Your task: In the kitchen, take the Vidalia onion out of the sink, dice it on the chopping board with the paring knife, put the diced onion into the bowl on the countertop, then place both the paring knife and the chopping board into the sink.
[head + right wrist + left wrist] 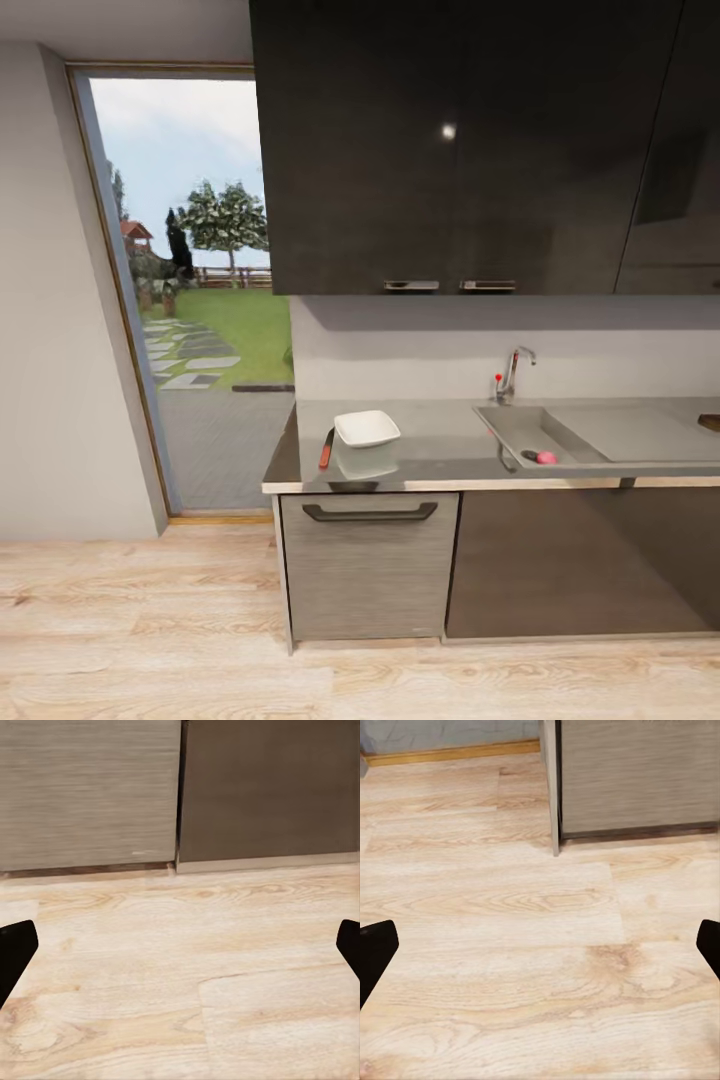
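Grey bench (440, 445) fronts the kitchen: the Vidalia onion (546, 457) lies in the sink (520, 425), a white bowl (366, 427) left of it. Left gripper (540, 952) and right gripper (180, 952) hang spread wide and empty over pale floor (150, 620). Approach appears under way; next, rolling close enough to reach the basin.

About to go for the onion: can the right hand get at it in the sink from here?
Probably not yet. The right hand hangs open over bare floor facing the lower cabinets, while the onion sits up in the sink. Drive closer first.
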{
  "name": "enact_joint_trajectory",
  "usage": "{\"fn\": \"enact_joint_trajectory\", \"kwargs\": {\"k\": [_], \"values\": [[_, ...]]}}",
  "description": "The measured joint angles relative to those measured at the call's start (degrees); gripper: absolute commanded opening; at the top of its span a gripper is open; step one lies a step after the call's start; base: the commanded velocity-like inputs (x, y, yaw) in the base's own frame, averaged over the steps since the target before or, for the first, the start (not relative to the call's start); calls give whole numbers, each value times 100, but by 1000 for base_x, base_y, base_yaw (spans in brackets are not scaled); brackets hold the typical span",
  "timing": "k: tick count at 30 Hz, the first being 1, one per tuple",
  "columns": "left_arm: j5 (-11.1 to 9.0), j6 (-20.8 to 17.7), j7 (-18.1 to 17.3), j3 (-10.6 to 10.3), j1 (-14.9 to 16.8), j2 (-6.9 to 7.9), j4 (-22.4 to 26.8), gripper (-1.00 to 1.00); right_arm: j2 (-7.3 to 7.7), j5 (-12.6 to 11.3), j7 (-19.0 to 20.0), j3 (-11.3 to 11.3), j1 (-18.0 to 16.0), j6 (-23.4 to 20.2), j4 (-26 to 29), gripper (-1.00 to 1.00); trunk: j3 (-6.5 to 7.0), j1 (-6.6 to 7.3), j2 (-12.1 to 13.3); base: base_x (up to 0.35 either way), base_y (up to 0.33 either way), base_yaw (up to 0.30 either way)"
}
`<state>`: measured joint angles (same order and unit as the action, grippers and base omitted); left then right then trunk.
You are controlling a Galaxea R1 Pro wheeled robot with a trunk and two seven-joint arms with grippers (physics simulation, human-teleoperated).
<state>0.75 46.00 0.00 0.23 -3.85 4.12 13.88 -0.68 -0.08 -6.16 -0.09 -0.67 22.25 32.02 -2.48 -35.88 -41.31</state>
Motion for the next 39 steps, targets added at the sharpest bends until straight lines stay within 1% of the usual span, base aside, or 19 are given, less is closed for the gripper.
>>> {"fn": "enact_joint_trajectory", "kwargs": {"k": [39], "values": [[-1,0,8,1,2,0,1,100,0,0,0,0,-2,-1,2,100,692,857,1559,0,0,0]]}}
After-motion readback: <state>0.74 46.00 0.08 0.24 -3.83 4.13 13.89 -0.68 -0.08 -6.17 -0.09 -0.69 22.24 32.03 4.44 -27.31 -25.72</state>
